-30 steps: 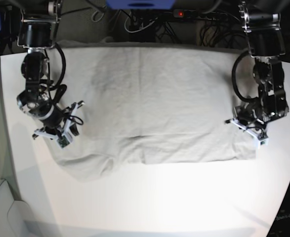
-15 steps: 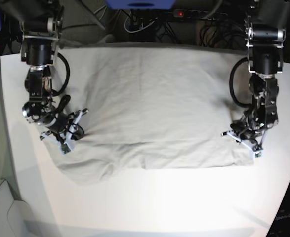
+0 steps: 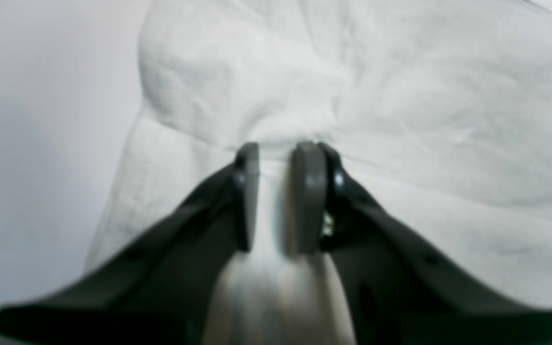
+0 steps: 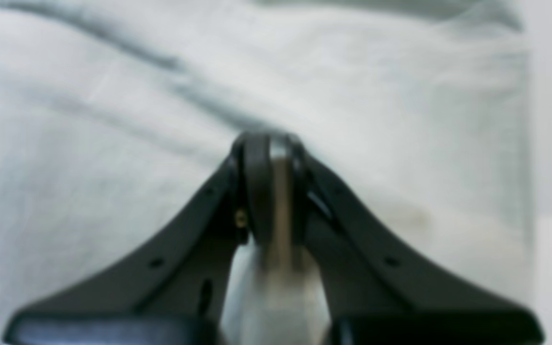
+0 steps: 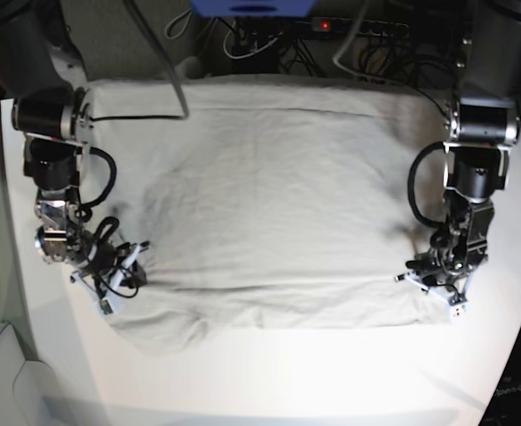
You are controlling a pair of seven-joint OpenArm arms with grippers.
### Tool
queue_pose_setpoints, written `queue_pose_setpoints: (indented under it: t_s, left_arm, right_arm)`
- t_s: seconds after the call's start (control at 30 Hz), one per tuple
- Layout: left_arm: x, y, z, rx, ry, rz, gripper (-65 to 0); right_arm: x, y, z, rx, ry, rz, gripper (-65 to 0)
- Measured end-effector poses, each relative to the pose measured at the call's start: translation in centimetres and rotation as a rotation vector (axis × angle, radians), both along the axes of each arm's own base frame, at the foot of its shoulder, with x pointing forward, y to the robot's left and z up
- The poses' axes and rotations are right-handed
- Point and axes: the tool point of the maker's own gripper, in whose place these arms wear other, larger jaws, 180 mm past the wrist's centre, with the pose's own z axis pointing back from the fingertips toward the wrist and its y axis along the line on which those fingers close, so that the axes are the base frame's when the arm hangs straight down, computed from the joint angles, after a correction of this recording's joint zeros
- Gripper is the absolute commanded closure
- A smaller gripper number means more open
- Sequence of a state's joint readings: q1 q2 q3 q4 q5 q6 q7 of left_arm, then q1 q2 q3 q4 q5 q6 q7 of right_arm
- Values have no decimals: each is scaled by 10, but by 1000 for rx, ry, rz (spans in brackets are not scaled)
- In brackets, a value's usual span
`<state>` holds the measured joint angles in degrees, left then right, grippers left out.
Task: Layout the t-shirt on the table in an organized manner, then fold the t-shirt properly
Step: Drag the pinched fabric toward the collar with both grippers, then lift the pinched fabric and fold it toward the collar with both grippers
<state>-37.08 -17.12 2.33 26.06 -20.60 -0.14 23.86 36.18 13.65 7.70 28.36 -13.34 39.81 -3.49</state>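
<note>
Item: t-shirt, light grey-beige, spread broadly over the white table, stretched between the two grippers, its near edge uneven and bulging toward the right gripper's side. Left gripper: jaws nearly together, a ridge of cloth pinched between the grey pads, fabric gathering into creases just beyond the tips; bare table lies to one side of it. Right gripper: jaws all but closed, a thin fold of cloth between them as far as the blurred wrist view allows; shirt fabric extends ahead of and to both sides of the tips. Step in hand, by judgement: layout, both arms gripping opposite sides of the garment to pull it flat. Next move likely calls for even outward tension from both grips, then straightening the sagging near edge before any fold.
</note>
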Motion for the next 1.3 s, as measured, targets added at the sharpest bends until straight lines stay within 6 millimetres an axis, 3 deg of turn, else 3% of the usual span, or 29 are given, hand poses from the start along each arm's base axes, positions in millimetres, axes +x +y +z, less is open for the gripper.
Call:
queue_pose_setpoints:
  t_s: [0.17,0.3,0.4,0.5,0.67,0.8,0.93,1.13,1.3]
  left_arm:
    - [4,-5,9,-29,48,-9,-136]
    - [15,-16,33,-39,50,-52,-136]
    - [10,-24,46,-46,91,-91,-136]
    - [-7,-28,51,-31,131,-133,-136]
    - [-59,-41,36,-80,168,-151,-136]
    - [-107,-23,19,-75,195,-95,-136]
    - [-133,-30,1,-100,222,-95,-136]
    - [-125,-21,-7,-97,144,-60,-136]
    - [-112,-6,-13,-92,79,-11,-136]
  right_arm:
    - [22,-4,28,-1,-65,-5,-48]
    - [30,-9,45,-17,-112,-7,-48]
    - [18,-21,41,-66,-113,-8,-48]
    - [-7,-28,27,-140,-78,5,-48]
    - [-44,-16,28,-224,-111,46,-48]
    - [-84,-7,16,-234,-78,32,-48]
    - [-107,-2,12,-230,-74,21,-48]
    - [-121,-4,-10,-211,-16,16,-48]
    - [-100,-2,-21,-107,-2,-15,-48]
